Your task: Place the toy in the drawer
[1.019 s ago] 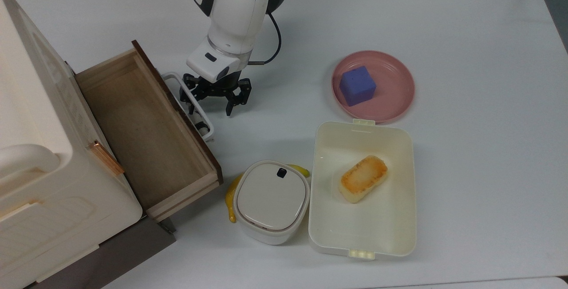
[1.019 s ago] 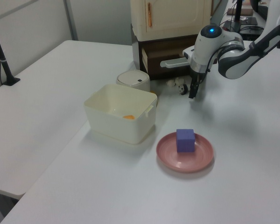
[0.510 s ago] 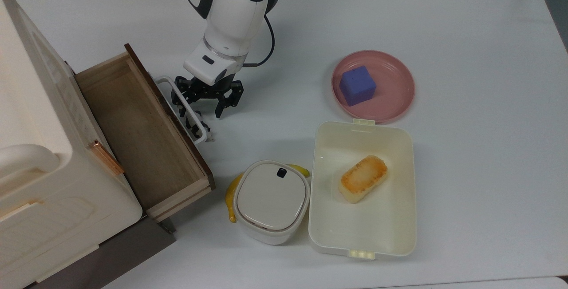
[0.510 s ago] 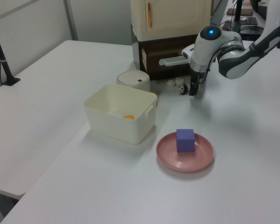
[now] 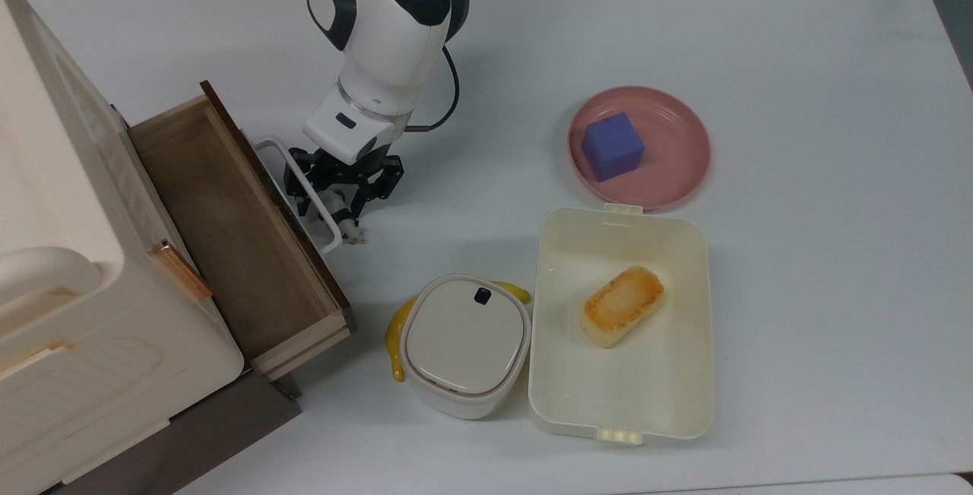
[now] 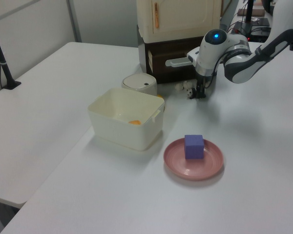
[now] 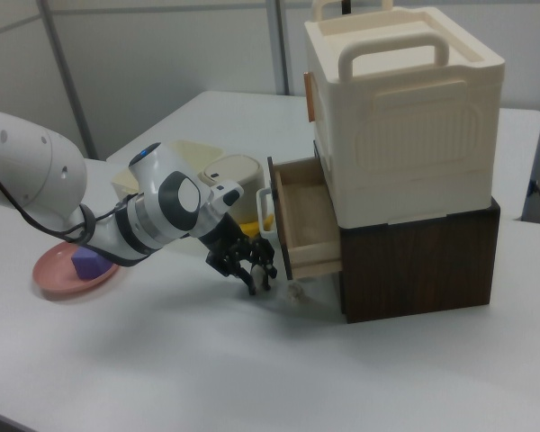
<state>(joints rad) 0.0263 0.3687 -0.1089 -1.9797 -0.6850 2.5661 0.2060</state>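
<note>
Since a second ago, my gripper point(image 5: 334, 210) has slid toward the drawer point(image 5: 243, 229) front, fingers spread around the toy point(image 5: 348, 227) on the table point(image 5: 798, 252) beside the drawer's handle.

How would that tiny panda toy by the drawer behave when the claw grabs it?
The panda toy looks very small beside the gripper, so it is probably light and could easily skid on the smooth white table. Its lumpy shape suggests it might tip or twist between the fingers. It looks rigid rather than floppy.
</note>
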